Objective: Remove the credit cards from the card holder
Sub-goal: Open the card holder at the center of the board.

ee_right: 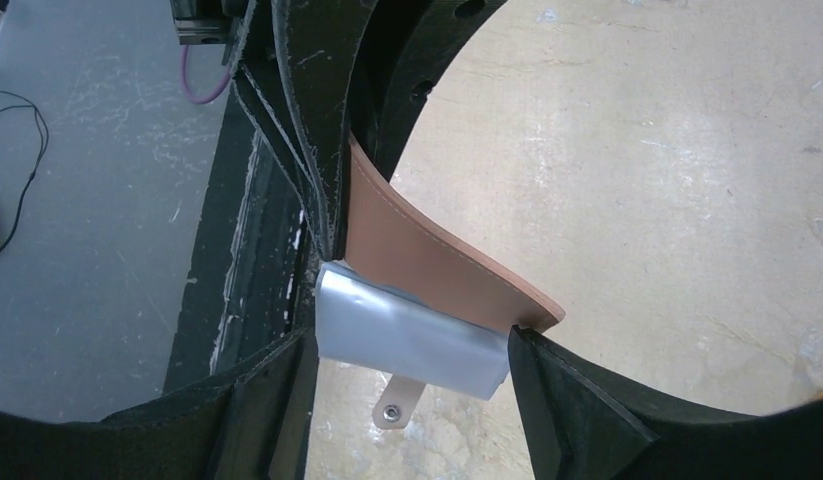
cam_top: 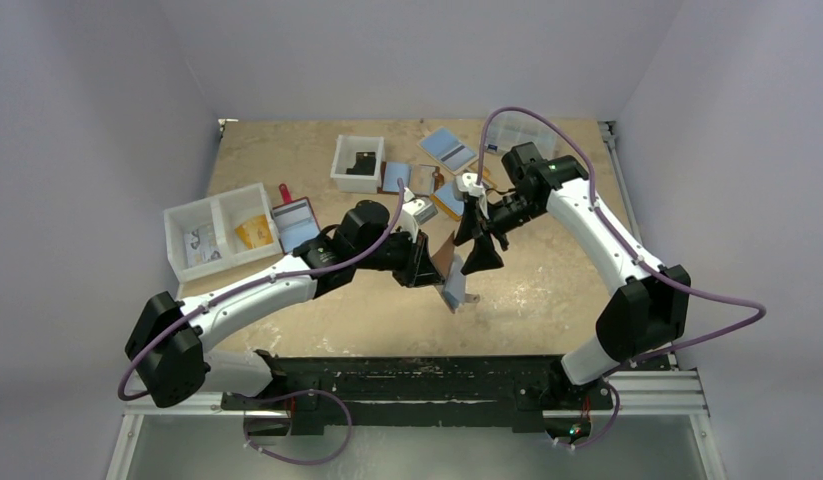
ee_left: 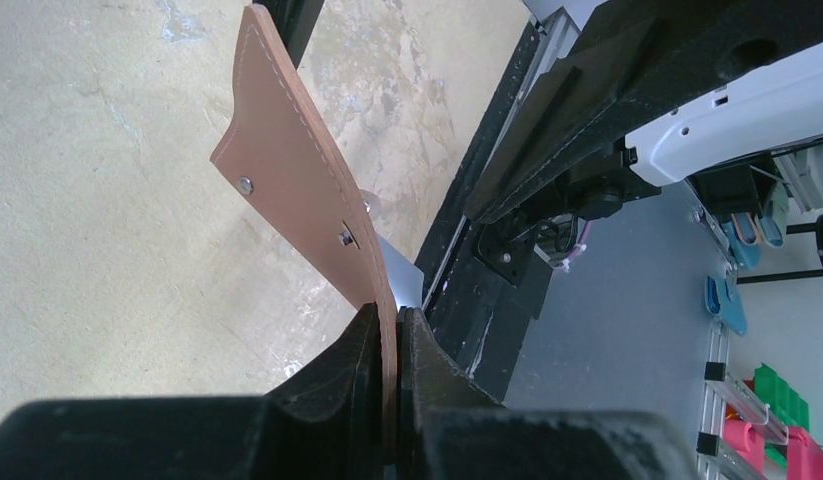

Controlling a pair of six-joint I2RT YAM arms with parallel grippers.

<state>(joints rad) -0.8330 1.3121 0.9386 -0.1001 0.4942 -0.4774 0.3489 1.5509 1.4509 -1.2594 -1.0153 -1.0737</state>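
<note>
1. The card holder is held up off the table, mid-table between the two arms. Its lower edge is pinched in the left gripper, whose fingers are pressed together on the leather.
2. It is a tan-brown flap with pale edge stitching and two small metal rivets, curving away from the grip.
3. The holder's light blue plastic sleeves stick out beneath it, with a small riveted tab below.
4. The right gripper is spread wide, with the sleeves in the gap between its fingers. I cannot tell whether they touch them.
</note>
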